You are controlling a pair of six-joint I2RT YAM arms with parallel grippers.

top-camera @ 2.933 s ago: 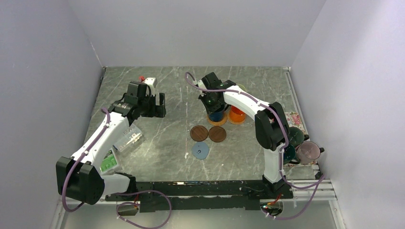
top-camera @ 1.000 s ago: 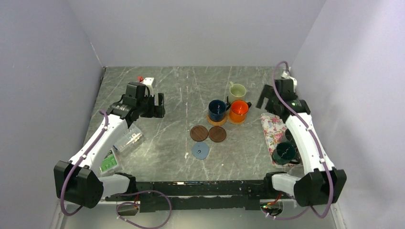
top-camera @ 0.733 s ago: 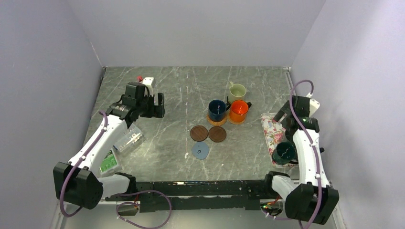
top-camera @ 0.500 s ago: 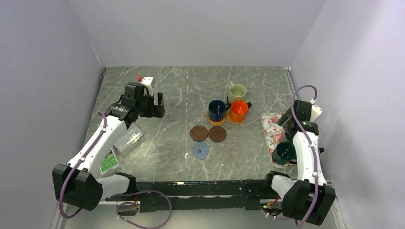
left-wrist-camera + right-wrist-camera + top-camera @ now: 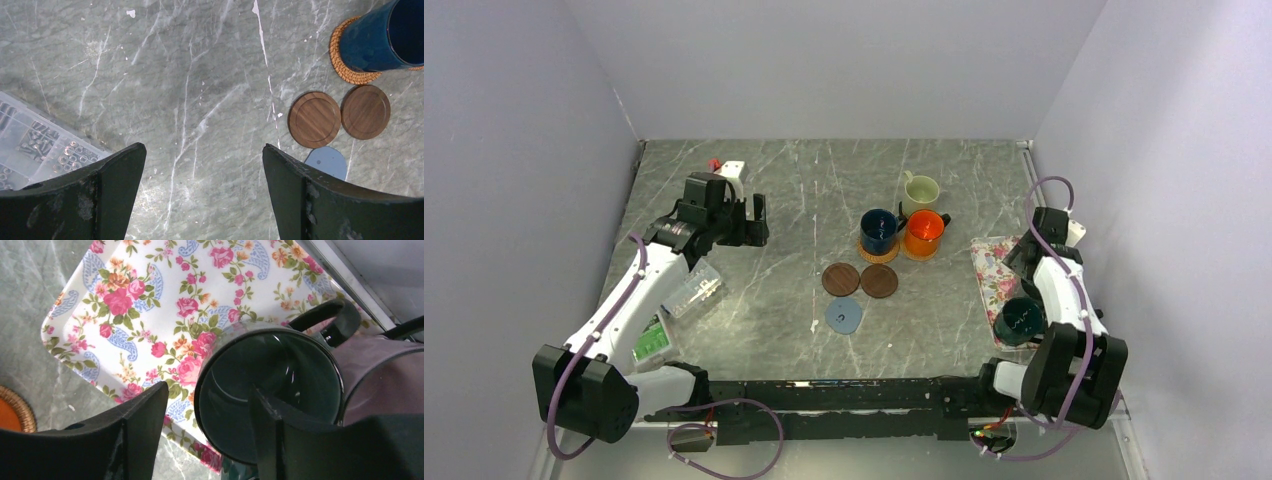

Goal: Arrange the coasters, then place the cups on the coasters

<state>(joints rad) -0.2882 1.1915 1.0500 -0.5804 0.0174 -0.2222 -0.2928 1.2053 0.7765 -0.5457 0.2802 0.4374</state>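
Grey marble table (image 5: 804,190), purple walls (image 5: 824,60), left claw (image 5: 202,150) wide and empty, right claw (image 5: 209,391) half open over green cup (image 5: 270,385) rim

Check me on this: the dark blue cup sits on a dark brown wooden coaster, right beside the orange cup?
Not quite. The dark blue cup sits on a tan woven coaster, not a brown one; the dark brown coasters lie bare nearby. It does stand beside the orange cup. The top external view shows this.

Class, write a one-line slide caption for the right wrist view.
Open right fingers straddle the wall of a dark green cup on the floral tray, a mauve cup beside it.
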